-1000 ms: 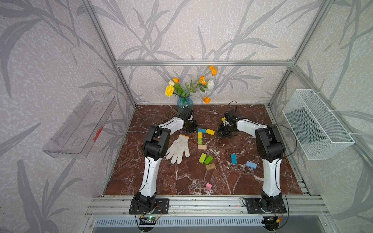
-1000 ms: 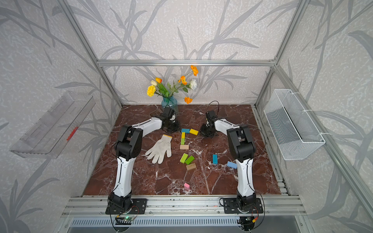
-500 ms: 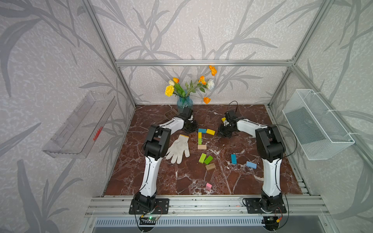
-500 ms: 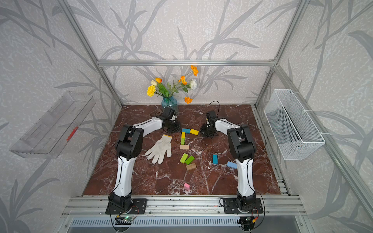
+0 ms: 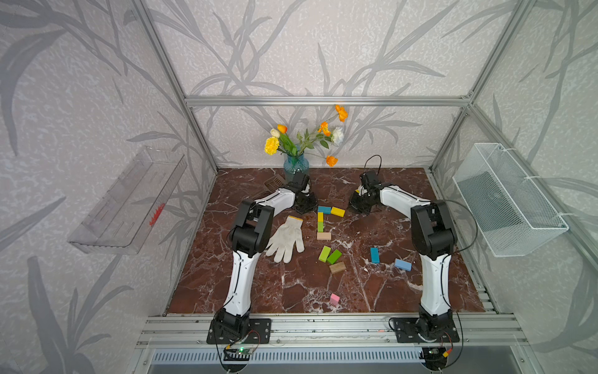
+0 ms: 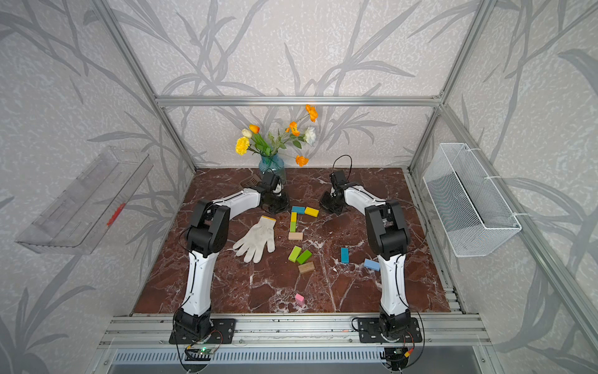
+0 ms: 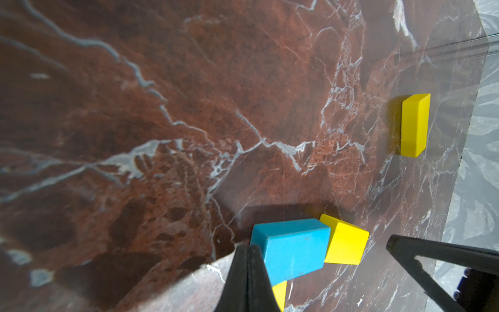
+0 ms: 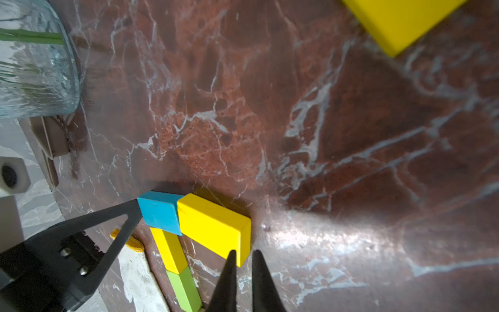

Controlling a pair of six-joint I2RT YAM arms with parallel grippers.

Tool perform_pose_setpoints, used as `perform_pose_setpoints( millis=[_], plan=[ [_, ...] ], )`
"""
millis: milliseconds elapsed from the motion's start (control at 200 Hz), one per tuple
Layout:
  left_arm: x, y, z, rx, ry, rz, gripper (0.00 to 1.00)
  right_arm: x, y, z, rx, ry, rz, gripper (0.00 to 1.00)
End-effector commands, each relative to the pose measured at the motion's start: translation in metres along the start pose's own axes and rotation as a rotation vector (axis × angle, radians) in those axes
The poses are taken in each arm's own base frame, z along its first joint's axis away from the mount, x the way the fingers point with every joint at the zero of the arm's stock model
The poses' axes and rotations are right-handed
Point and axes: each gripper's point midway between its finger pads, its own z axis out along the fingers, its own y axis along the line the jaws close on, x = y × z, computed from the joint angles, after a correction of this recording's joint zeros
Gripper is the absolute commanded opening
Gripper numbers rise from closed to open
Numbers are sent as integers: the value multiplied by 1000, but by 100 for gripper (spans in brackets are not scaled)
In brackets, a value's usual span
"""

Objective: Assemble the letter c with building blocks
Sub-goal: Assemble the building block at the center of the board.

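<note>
Clearly, part of the letter is laid. In a top view, a blue block [image 5: 324,209] forms the upper corner and a yellow block [image 5: 337,212] is butted, slightly skewed, against its 3 o'clock end. A column of a second yellow block [image 5: 320,217] and a green block runs toward 6 o'clock, to a plain wood block laid crosswise. The figure lies a little toward 12 o'clock from the middle of the worktop [image 5: 259,285]. The bottom stroke is judged to be missing.

Spare pieces are scattered toward 5 o'clock: a green pair [image 5: 329,255], a darker wood block [image 5: 337,267], a loose blue block [image 5: 374,255], a light blue block [image 5: 403,264] and a pink block [image 5: 334,299].

The blocks are judged light, stiff and smooth-painted, so they should slide easily on the polished stone. They are best gripped across the short width at mid-length, or pushed squarely on an end face so that they do not swing.

The left gripper [image 7: 247,250] is held low at 9 o'clock of the blue block. Its jaws are pressed together and empty, with the tips against that block's end. The right gripper [image 8: 244,252] is held low at 3 o'clock of the yellow block. Its jaws are all but closed, with only a slit between them, and nothing is gripped. Contact with the block cannot be told. Both forearms are angled inward toward the letter.

A white glove [image 5: 286,238] lies at 8 o'clock of the letter.
</note>
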Motion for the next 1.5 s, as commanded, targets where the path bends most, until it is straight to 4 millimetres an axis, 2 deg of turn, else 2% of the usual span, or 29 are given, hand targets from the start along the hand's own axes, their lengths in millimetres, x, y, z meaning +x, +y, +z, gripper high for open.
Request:
perform_pose_setpoints(
  millis=[0,270,485,795,1495],
  plan=[
    [-3,2,-5,-2,-17,3,1,0,-11,3,45,14,30,13],
    [-3,2,-4,1,-17,3,2,4,-14,9,51,42,45,5],
    [-3,2,-4,3,-17,1,2,4,-13,15,44,56,47,3],
    [-3,1,-3,12,-15,4,2,2,-9,26,19,74,65,3],
    [-1,0,0,17,-5,3,2,-15,4,29,-3,45,53,4]
  ],
)
